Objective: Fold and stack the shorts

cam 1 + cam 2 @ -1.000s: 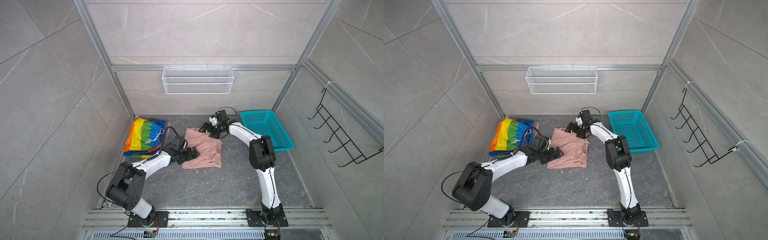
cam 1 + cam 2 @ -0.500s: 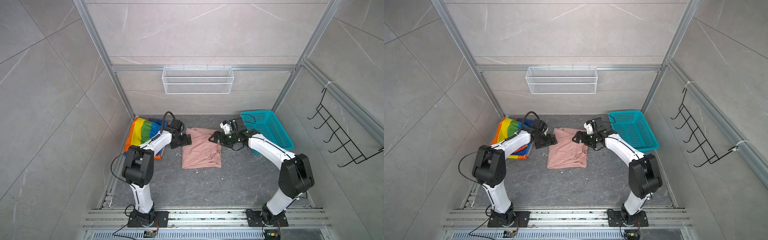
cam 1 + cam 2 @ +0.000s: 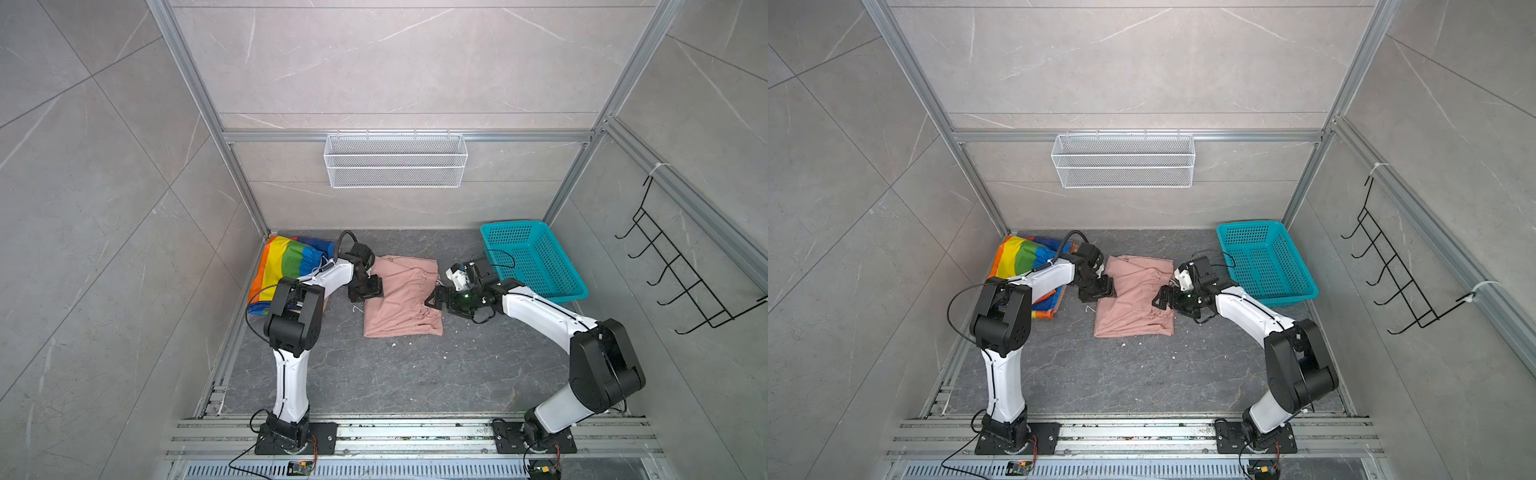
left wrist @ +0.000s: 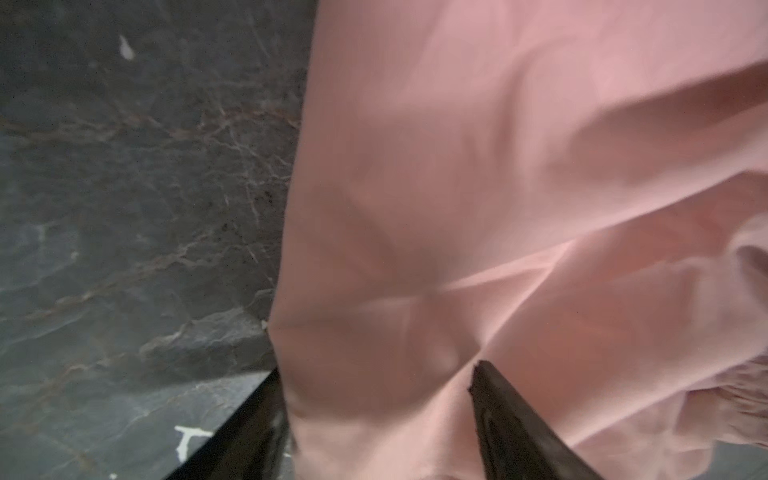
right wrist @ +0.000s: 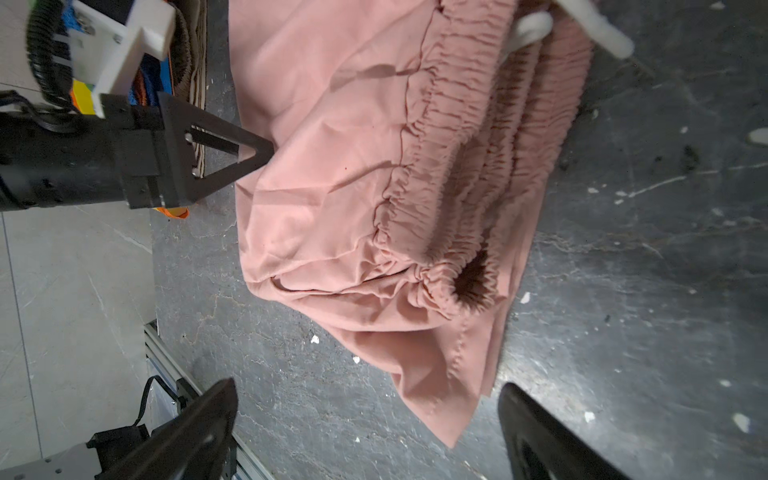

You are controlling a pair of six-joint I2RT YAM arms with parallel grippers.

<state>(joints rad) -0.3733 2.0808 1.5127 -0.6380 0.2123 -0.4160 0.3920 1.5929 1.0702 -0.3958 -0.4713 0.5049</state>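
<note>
The dusty pink shorts [image 3: 403, 299] [image 3: 1133, 299] lie roughly folded in the middle of the dark floor. Their gathered waistband [image 5: 453, 145] faces my right arm. My left gripper [image 3: 368, 291] [image 4: 376, 370] sits at their left edge, jaws partly apart, straddling a fold of pink cloth [image 4: 457, 166] without pinching it. My right gripper [image 3: 434, 299] [image 5: 368, 399] hovers open at their right edge, with a pink corner [image 5: 440, 395] between its fingers. The rainbow-striped shorts [image 3: 286, 259] [image 3: 1021, 257] lie at the back left. Beige cloth [image 5: 197, 62] shows beside them in the right wrist view.
A teal perforated basket [image 3: 536, 262] stands at the back right, close behind my right wrist. A white wire basket [image 3: 395, 160] hangs on the back wall and a black hook rack [image 3: 681, 274] on the right wall. Metal rails [image 3: 415, 432] run along the front.
My right gripper has moved from the back corner of the pink shorts forward along their right edge. My left jaws have narrowed around the cloth edge. The right jaws stay wide.
</note>
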